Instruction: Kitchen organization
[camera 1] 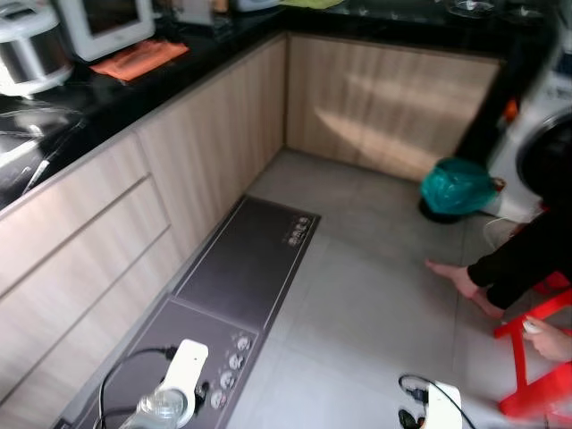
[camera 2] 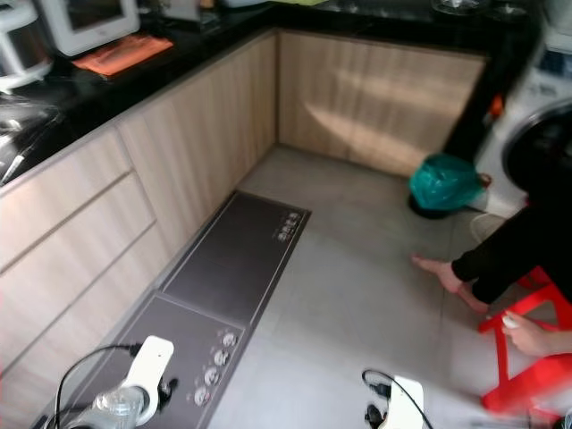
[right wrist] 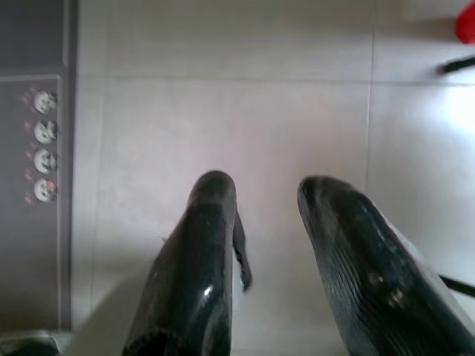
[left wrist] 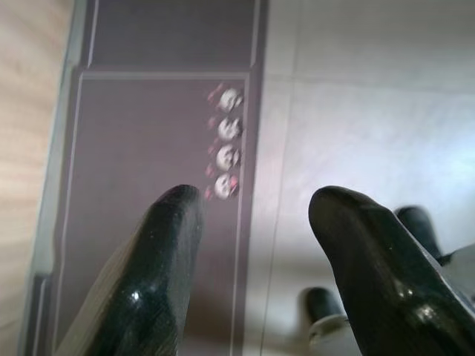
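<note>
Two floor mats (camera 1: pixel 246 259) running lengthwise along cabinets (camera 1: pixel 107 232), both grippers' fingers (left wrist: pixel 163 252) apart, empty.

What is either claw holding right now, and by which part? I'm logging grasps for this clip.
Nothing. The left claw and right claw both hang open over the floor, with only bare gap between their fingers.
</note>
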You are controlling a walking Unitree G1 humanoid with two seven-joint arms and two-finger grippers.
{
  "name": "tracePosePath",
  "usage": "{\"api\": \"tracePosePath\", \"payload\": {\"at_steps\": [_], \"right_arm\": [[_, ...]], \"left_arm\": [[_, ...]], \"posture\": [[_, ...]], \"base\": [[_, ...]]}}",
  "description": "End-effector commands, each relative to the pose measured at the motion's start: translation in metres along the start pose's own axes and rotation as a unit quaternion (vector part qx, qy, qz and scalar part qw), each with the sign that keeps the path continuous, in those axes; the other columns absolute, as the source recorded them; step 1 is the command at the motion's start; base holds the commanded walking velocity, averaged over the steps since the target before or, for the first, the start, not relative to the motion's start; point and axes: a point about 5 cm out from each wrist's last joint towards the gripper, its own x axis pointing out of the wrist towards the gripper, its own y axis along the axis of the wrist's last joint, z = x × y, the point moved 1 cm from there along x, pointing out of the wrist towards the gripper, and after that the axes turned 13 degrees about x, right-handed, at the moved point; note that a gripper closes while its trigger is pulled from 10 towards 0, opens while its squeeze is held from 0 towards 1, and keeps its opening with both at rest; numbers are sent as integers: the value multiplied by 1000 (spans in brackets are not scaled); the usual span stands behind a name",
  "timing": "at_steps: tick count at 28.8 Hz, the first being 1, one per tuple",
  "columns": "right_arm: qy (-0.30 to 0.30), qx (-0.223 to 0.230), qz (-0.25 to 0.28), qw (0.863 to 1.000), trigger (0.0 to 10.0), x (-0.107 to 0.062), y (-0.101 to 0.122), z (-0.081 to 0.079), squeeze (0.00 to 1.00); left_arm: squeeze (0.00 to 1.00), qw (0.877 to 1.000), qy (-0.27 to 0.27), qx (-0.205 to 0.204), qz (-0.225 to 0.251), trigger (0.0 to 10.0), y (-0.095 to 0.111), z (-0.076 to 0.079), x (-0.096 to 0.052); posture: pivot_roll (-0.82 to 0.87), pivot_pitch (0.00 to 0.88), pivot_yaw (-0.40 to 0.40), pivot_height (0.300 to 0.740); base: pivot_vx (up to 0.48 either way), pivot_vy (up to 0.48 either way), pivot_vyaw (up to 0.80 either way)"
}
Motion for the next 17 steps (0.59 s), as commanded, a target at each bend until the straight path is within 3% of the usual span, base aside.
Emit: {"api": "tracePosePath", "payload": {"at_steps": [1, 11, 17], "right_arm": [[14, -2, 10, 1000, 10000, 2, 6, -11, 0], [16, 1, 13, 1000, 10000, 2, 6, -11, 0], [19, -2, 18, 1000, 10000, 2, 7, -10, 0]], "left_arm": [[0, 1000, 1, 0, -25, 10000, -16, -3, -3], [0, 1000, 1, 0, -24, 10000, -16, -3, -3], [0, 1000, -2, -9, -28, 10000, -17, -2, -3]], "posture": [[-51, 0, 37, 740], [-52, 0, 37, 740], [-58, 0, 35, 740]], "base": [[0, 0, -775], [0, 0, -775], [0, 0, 0]]}}
